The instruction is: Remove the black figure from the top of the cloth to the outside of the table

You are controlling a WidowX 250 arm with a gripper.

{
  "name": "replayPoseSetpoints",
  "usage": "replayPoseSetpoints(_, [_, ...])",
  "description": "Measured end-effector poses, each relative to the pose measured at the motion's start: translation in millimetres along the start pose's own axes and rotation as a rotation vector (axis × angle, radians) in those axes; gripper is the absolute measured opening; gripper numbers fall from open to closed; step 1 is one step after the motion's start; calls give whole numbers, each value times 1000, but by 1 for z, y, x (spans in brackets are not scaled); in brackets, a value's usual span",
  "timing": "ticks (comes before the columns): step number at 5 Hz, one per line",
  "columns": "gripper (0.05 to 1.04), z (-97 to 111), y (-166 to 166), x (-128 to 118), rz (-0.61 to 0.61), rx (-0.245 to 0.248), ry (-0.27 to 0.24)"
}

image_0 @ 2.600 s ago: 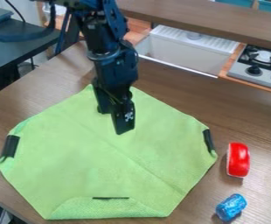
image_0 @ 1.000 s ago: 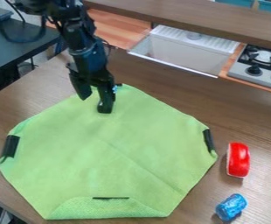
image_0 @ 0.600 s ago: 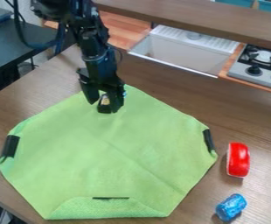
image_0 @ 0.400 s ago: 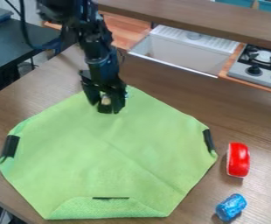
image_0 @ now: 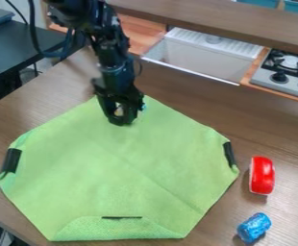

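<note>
So the black figure (image_0: 118, 111), or at least the pale bit I take to be part of it, sits on the far end of the green cloth (image_0: 119, 168), mostly hidden by the black gripper (image_0: 124, 122). Can't tell whether the gripper is wide, narrow or has a proper hold. It hangs down right over that end of the cloth, which makes sense for a grab from above, and a firm grip looks like the step in hand. The cloth lies spread out, so lifting straight up should avoid dragging it; pinching some fabric is the risk. Beyond the cloth's right edge, the red thing (image_0: 262, 175) and blue thing (image_0: 254, 227) rest on the wooden table (image_0: 273, 134), so setting down past the cloth's far edge would probably dodge them.
</note>
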State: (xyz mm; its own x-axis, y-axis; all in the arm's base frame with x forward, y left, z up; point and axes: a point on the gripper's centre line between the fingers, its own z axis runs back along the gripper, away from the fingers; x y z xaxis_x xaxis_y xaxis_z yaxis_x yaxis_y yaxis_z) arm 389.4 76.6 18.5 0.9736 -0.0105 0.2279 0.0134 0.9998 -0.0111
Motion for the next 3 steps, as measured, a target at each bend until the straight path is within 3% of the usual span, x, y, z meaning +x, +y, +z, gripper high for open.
replayPoseSetpoints(1, [500,0,-4,2,-10,4,-4])
replayPoseSetpoints(3, [499,0,-24,3,-54,-23,11])
